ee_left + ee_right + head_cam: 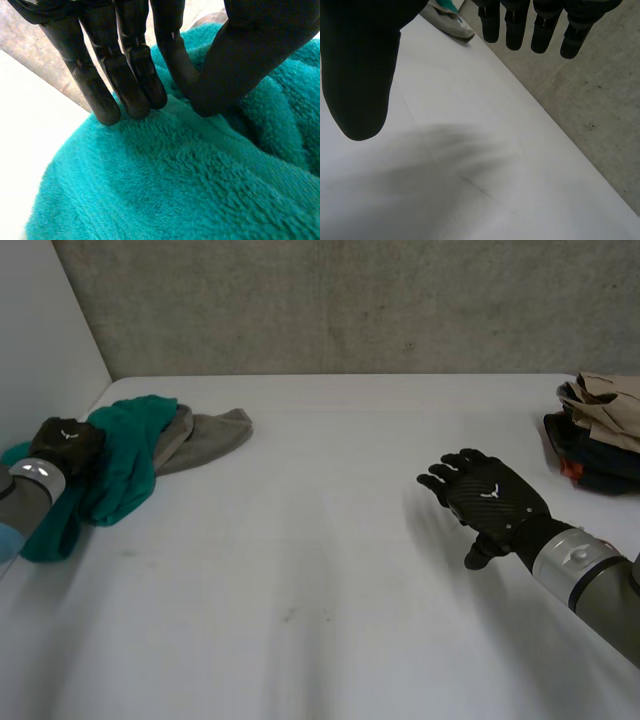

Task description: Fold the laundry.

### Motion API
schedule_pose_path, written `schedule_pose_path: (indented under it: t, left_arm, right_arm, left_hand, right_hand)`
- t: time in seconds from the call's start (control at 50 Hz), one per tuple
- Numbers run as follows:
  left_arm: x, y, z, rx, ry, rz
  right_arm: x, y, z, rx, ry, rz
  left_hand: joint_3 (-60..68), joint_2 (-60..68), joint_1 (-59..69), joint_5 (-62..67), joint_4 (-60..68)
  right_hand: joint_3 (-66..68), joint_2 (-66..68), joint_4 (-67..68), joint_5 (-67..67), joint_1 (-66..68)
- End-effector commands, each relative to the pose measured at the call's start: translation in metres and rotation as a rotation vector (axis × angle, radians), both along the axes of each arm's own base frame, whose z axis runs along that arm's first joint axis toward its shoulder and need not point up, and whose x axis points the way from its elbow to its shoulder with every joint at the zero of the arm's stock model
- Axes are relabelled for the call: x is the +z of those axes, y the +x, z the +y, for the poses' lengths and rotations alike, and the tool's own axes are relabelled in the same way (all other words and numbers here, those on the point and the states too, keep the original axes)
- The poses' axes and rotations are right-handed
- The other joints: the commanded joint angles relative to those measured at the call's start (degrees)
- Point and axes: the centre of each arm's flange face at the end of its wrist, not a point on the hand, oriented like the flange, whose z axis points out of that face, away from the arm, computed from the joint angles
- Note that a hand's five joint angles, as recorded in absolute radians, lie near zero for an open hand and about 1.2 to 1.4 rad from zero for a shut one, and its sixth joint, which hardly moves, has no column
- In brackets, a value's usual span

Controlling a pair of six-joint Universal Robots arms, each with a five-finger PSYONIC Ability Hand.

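Where the left hand (65, 445) is set on the teal towel (120, 465), at the far left of the white table (330, 570), its fingers (132, 75) are held nearly straight and close together, with their tips sunk into the pile. Its thumb (250, 55) is brought in against the nearest finger, and a small ridge of the towel is nipped between the two. The towel is seen to be thick, fluffy terry, bunched in soft rolls rather than laid flat. Part of it is hidden by the left hand and forearm. A grey cloth (210, 435), thinner and smoother, is partly tucked under the towel's right side, and its rounded end is spread on the table to the right. The right hand (490, 498) is held above the bare table at the right, palm down. Its fingers (515, 30) are straight and slightly spread, and its thumb (360, 70) is kept well apart from them. Nothing is held or touched by it. At the far right a stack of folded clothes (605, 430) is seen, tan on top and dark below with a bit of orange-red. It is cut off at the view's edge, so its full shape cannot be made out. A rough concrete wall (350, 300) is seen beyond the table
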Motion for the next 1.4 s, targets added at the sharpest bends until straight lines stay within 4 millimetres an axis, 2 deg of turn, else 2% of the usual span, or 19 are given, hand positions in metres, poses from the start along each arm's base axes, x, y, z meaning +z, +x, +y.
schedule_pose_path:
  t: [0.02,0.14,0.22,0.24,0.28,0.3,0.4,0.42,0.44,0.46,0.48,0.52,0.54,0.62,0.78,0.92,1.12,1.3,1.4]
  left_arm:
    - [0.049,-0.023,0.013,0.049,-0.122,0.004]
    - [0.1,-0.064,0.05,-0.039,-0.197,0.138]
    - [0.127,-0.107,0.094,-0.154,-0.206,0.26]
    - [0.137,-0.123,0.114,-0.206,-0.206,0.307]
    - [0.142,-0.135,0.132,-0.248,-0.198,0.339]
    - [0.145,-0.15,0.152,-0.301,-0.182,0.371]
    - [0.142,-0.178,0.188,-0.403,-0.156,0.393]
    - [0.141,-0.18,0.189,-0.407,-0.157,0.394]
    - [0.14,-0.18,0.187,-0.402,-0.159,0.394]
    - [0.131,-0.177,0.176,-0.377,-0.157,0.386]
    - [0.125,-0.175,0.17,-0.363,-0.155,0.373]
    - [0.115,-0.167,0.152,-0.32,-0.166,0.33]
    - [0.109,-0.152,0.132,-0.263,-0.189,0.261]
    - [0.097,-0.107,0.087,-0.133,-0.227,0.048]
    - [0.048,-0.048,0.032,-0.019,-0.144,-0.216]
    - [0.018,-0.018,0.007,0.008,-0.032,-0.231]
    - [0.002,-0.013,-0.007,-0.063,-0.017,-0.197]
    - [-0.004,-0.011,-0.02,-0.059,-0.033,-0.187]
    - [-0.005,-0.008,-0.023,-0.054,-0.039,-0.187]
  right_arm:
    - [0.001,0.0,-0.001,-0.005,-0.001,-0.013]
    - [0.005,-0.004,-0.004,-0.05,-0.017,-0.006]
    - [0.01,-0.007,-0.011,-0.101,-0.041,0.001]
    - [0.012,-0.008,-0.012,-0.111,-0.048,0.002]
    - [0.014,-0.01,-0.015,-0.134,-0.058,0.004]
    - [0.017,-0.011,-0.017,-0.15,-0.065,-0.001]
    - [0.02,-0.012,-0.019,-0.172,-0.05,-0.033]
    - [0.02,-0.012,-0.019,-0.172,-0.046,-0.038]
    - [0.02,-0.012,-0.019,-0.172,-0.043,-0.042]
    - [0.019,-0.012,-0.019,-0.171,-0.038,-0.047]
    - [0.019,-0.012,-0.019,-0.17,-0.036,-0.048]
    - [0.019,-0.011,-0.019,-0.163,-0.034,-0.051]
    - [0.018,-0.011,-0.018,-0.162,-0.031,-0.051]
    - [0.018,-0.011,-0.018,-0.16,-0.031,-0.051]
    - [0.018,-0.01,-0.018,-0.156,-0.035,-0.046]
    - [0.011,-0.01,-0.015,-0.155,-0.011,-0.042]
    - [0.01,-0.011,-0.015,-0.157,-0.014,-0.031]
    - [0.009,-0.011,-0.014,-0.153,-0.01,-0.031]
    - [0.008,-0.01,-0.013,-0.146,-0.006,-0.03]
  left_hand:
    - [13.12,12.68,13.56,14.42,12.54]
    - [13.12,12.68,13.56,14.42,12.54]
    - [13.12,12.68,13.56,14.42,12.54]
    - [13.12,12.68,13.56,14.42,12.54]
    - [13.12,12.68,13.56,14.42,12.54]
    - [13.12,12.68,13.56,14.42,12.54]
    - [13.12,12.68,13.56,14.42,12.54]
    - [3.49,3.05,3.93,4.78,2.91]
    - [-11.6,-12.04,-11.16,-10.3,-12.18]
    - [-35.89,-36.33,-35.46,-34.6,-36.48]
    - [-44.3,-44.74,-43.86,-43.0,-44.88]
    - [-50.6,-51.04,-50.16,-49.3,-51.18]
    - [-51.27,-51.71,-50.83,-49.98,-51.85]
    - [-53.46,-53.9,-53.02,-52.17,-54.04]
    - [-53.63,-54.07,-53.19,-52.34,-54.22]
    - [-52.13,-52.57,-51.69,-50.84,-52.71]
    - [-41.03,-41.47,-40.59,-39.74,-41.61]
    - [-11.45,-11.89,-11.01,-10.16,-12.03]
    - [-11.91,-12.35,-11.47,-10.62,-12.49]
  right_hand:
    - [-1.87,-2.39,-2.03,-2.74,-3.78]
    - [-1.87,-2.39,-2.03,-2.74,-3.78]
    - [-1.87,-2.39,-2.03,-2.74,-3.78]
    - [-1.87,-2.39,-2.03,-2.74,-3.78]
    - [-1.87,-2.39,-2.03,-2.74,-3.78]
    - [-1.87,-2.39,-2.03,-2.74,-3.78]
    - [-1.87,-2.39,-2.03,-2.74,-3.78]
    - [-1.87,-2.39,-2.03,-2.74,-3.78]
    - [-1.87,-2.39,-2.03,-2.74,-3.78]
    - [-1.87,-2.39,-2.03,-2.74,-3.78]
    - [-1.87,-2.39,-2.03,-2.74,-3.78]
    - [-1.87,-2.39,-2.03,-2.74,-3.78]
    - [-1.87,-2.39,-2.03,-2.74,-3.78]
    - [-1.87,-2.39,-2.03,-2.74,-3.78]
    - [-1.87,-2.39,-2.03,-2.74,-3.78]
    - [-1.87,-2.39,-2.03,-2.74,-3.78]
    - [-1.87,-2.39,-2.03,-2.74,-3.78]
    - [-1.87,-2.39,-2.03,-2.74,-3.78]
    - [-1.87,-2.39,-2.03,-2.74,-3.78]
